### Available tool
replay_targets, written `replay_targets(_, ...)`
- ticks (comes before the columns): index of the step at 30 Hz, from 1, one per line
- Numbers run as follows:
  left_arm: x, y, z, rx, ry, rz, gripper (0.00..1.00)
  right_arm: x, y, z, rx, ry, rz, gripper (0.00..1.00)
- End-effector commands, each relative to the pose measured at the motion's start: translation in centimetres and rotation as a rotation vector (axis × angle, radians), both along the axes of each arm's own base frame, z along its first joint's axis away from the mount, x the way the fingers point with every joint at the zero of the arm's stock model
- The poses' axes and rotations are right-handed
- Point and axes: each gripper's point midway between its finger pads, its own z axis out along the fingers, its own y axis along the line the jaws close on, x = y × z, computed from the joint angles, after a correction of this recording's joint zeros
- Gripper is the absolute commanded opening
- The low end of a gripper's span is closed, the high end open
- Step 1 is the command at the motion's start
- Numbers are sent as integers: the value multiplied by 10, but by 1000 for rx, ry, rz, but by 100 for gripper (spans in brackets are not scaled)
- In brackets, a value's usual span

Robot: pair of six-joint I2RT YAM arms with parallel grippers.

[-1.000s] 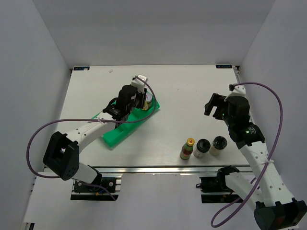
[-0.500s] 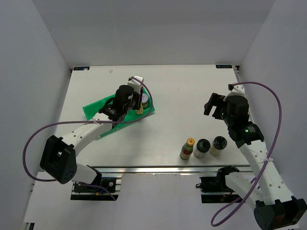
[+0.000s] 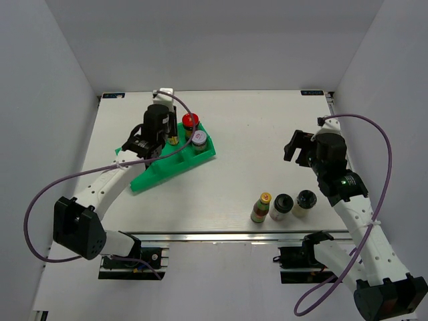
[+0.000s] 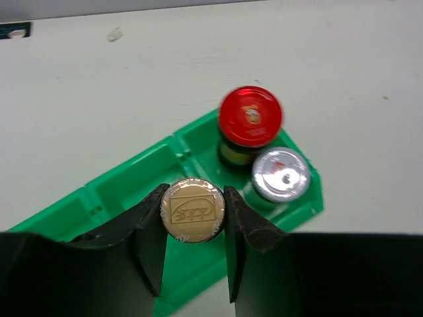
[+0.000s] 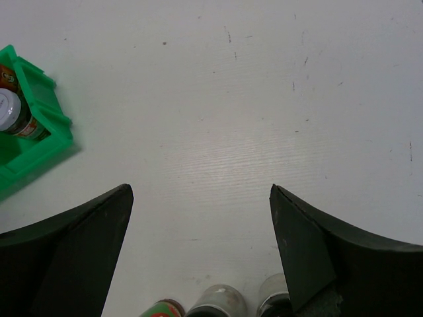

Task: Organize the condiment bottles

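Left hand (image 4: 193, 221) extended forward, fingers clamped on tan-capped bottle (image 4: 192, 209). Right hand (image 5: 198, 251) raised, fingers spread wide.

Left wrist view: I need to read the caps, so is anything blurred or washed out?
Left wrist view: the tan-capped bottle between the fingers is sharp, its embossing legible; the red-capped jar looks slightly smeared; the silver-lidded jar carries glare on its lid. Top external view: caps too small to read.

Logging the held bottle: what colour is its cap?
Tan-gold, on the bottle; clearest in the left wrist view.
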Motion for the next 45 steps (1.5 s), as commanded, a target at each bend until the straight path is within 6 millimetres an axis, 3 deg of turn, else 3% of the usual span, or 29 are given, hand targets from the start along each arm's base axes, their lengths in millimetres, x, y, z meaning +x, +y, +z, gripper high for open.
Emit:
replay_targets(1, 18, 30, 21, -46, -66, 117, 4, 6, 4, 5, -7, -30, 29, 89)
replay_targets(9, 49, 50, -18, -75, -25, 151, 6, 7, 24, -4, -16, 2, 165, 89)
replay_targets(15, 64, 61, -41, -38, -12, 205, 6, 6, 25, -4, -26, -5, 181, 89)
replay_targets(20, 68, 56, -60, -38, 8, 192, 7, 6, 26, -6, -26, -1, 189, 89)
replay_targets(25, 73, 67, -85, -18, 32, 269, 16, -9, 49, -14, -23, 32, 335, 89)
replay_targets(32, 73, 71, -96, 0, 51, 293, 19, -28, 71, -26, -51, 49, 419, 89)
replay_targets(35, 72, 71, -95, 1, 50, 292, 28, -39, 85, -29, -77, 51, 485, 89)
replay_targets(38, 72, 71, -93, -5, 52, 290, 44, -50, 97, -28, -106, 51, 541, 89)
replay_targets(39, 71, 70, -92, -7, 52, 288, 53, -50, 96, -29, -130, 49, 542, 89)
replay_targets(41, 70, 69, -92, -9, 57, 281, 63, -57, 103, -29, -145, 46, 568, 89)
replay_targets(42, 69, 69, -89, -11, 52, 281, 74, -59, 104, -31, -160, 53, 579, 89)
replay_targets(45, 68, 70, -84, -13, 50, 279, 90, -62, 107, -27, -177, 50, 582, 89)
